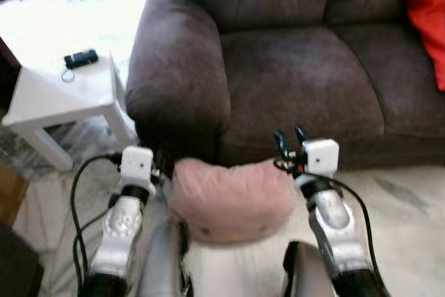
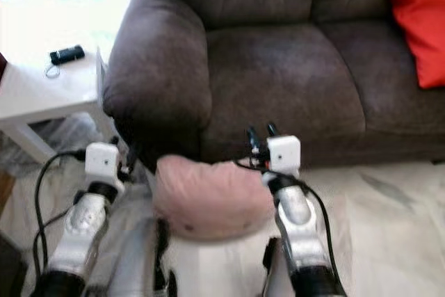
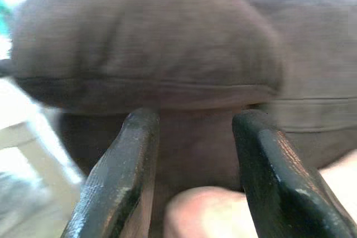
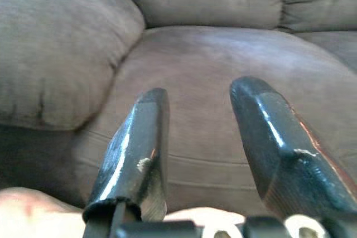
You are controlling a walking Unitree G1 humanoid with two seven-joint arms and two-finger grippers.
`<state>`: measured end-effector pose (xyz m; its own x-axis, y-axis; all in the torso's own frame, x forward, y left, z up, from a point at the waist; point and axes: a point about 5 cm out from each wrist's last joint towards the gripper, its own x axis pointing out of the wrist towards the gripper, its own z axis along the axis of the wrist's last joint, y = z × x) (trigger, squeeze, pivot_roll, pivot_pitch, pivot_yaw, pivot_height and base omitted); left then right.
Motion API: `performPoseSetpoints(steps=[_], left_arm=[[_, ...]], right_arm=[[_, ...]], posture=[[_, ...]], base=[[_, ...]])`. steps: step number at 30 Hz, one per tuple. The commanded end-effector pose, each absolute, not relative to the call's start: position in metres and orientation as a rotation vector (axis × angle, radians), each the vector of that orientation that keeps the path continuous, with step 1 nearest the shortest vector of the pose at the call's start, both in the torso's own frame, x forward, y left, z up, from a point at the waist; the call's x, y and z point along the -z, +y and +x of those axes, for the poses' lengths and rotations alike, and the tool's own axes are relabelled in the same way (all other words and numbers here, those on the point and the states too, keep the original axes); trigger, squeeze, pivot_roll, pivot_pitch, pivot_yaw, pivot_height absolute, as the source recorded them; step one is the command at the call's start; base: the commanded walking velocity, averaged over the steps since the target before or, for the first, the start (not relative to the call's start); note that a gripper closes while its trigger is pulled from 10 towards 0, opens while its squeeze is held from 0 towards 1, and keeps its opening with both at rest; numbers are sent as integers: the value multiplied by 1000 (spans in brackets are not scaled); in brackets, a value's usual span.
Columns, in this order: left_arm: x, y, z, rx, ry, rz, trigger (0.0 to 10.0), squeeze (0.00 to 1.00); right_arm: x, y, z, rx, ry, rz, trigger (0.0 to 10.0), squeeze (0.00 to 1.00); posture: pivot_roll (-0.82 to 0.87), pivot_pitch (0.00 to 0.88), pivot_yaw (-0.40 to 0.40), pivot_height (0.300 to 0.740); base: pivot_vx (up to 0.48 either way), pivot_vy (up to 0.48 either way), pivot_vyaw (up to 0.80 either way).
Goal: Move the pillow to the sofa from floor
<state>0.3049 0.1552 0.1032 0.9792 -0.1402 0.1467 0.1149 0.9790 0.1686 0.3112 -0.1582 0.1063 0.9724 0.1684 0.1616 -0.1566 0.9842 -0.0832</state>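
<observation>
pink pillow (image 1: 229, 199): squeezed between both arms, near sofa (image 1: 292, 81) front edge
seat: bare, red cushion (image 1: 425, 15) far right
left gripper (image 3: 195, 132): fingers parted, empty
right gripper (image 4: 201, 110): fingers parted, empty

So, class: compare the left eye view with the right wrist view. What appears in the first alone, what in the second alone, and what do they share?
Left eye view alone: the white side table with a small black device on it, the red cushion on the sofa, and the left gripper beside the pink pillow.

Right wrist view alone: the right gripper's two black fingers seen close, spread apart with nothing between them.

Both: the brown sofa, its armrest, the pink pillow and the right gripper.
</observation>
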Motion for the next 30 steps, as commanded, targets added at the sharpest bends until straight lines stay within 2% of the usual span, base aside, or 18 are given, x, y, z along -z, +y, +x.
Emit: performPoseSetpoints(steps=[1,12,16,30], left_arm=[[-98,161,303,117,-128,161,10000,0],[-91,162,303,127,-77,125,10000,0],[-87,163,303,124,-50,127,10000,0],[-75,163,302,146,20,132,10000,0]], right_arm=[[-103,-156,310,-170,-154,-63,10000,0],[-101,-153,310,-194,-147,-92,10000,0],[-98,-151,308,-215,-134,-115,10000,0],[-99,-151,309,-205,-143,-84,10000,0]], posture=[[27,139,-37,519],[27,140,-37,519],[27,140,-37,519],[29,142,-37,519]], base=[[0,0,0],[0,0,0],[300,0,800],[318,0,0]])
